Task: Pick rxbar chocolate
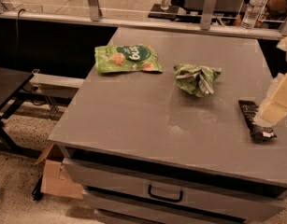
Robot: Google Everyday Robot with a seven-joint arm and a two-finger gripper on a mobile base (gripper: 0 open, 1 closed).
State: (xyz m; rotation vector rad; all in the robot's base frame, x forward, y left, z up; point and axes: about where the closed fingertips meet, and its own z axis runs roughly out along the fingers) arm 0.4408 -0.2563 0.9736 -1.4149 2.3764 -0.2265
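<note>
At right edge of grey table (133, 125): rxbar chocolate (253, 122) flat, close to front edge. Gripper (277, 104) right over its middle and near part, partly cut off by picture side; apart or together, no way to see. Crumpled green-and-white wrapper (197, 78) mid-table, well apart. Green snack bag (128, 58) by left edge. Wide bare top in front.

Grey table (147, 125) fills the view. At the right edge, the cream gripper (270, 115) hangs over the black bar (249, 115), which lies flat near the table's right side with its near end poking out below. Touching or not, can't tell. Mid-table sits a crumpled green-and-white wrapper (197, 78). Further left and back lies a flat green bag (128, 58), well apart from it. Under the top is a drawer (110, 181) with a dark handle (165, 195). On the floor at left, a cardboard box (59, 177) sits near a black bench (7, 85). Bottles (252, 6) stand at the back.
</note>
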